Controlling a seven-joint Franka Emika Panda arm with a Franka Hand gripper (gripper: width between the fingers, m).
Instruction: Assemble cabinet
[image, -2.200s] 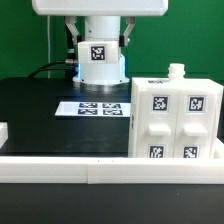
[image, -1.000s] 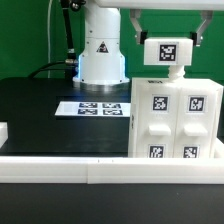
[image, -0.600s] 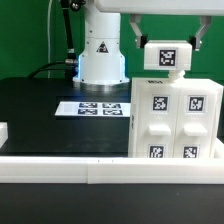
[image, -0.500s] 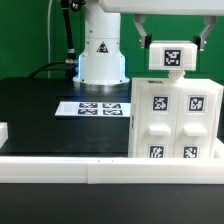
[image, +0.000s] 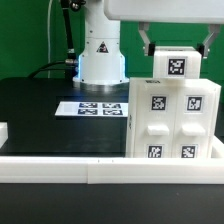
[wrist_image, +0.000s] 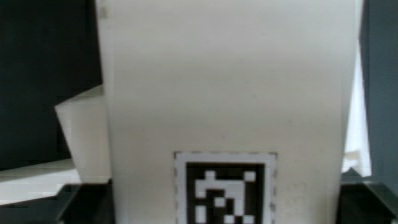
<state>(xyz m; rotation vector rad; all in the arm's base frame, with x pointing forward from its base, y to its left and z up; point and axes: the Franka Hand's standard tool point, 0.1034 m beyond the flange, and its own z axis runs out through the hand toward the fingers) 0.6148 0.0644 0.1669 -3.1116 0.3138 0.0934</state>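
Note:
The cabinet (image: 172, 122), a large white box with tagged front panels, stands on the black table at the exterior view's right. My gripper (image: 178, 52) is shut on a small white block with tags on its front and top and holds it right over the cabinet's top, touching or nearly touching it. The dark fingers (image: 148, 42) flank the block on both sides. In the wrist view the block (wrist_image: 222, 90) fills the frame, its top tag (wrist_image: 228, 190) sits between the jaws, and part of the cabinet (wrist_image: 80, 125) shows behind it.
The marker board (image: 98, 107) lies flat on the table in front of the robot base (image: 100, 55). A white rail (image: 100, 170) runs along the front edge. A small white part (image: 3, 131) sits at the exterior view's far left.
My gripper has carried the block to the exterior view's right and over the cabinet's top. The cabinet looks slightly shifted or turned.

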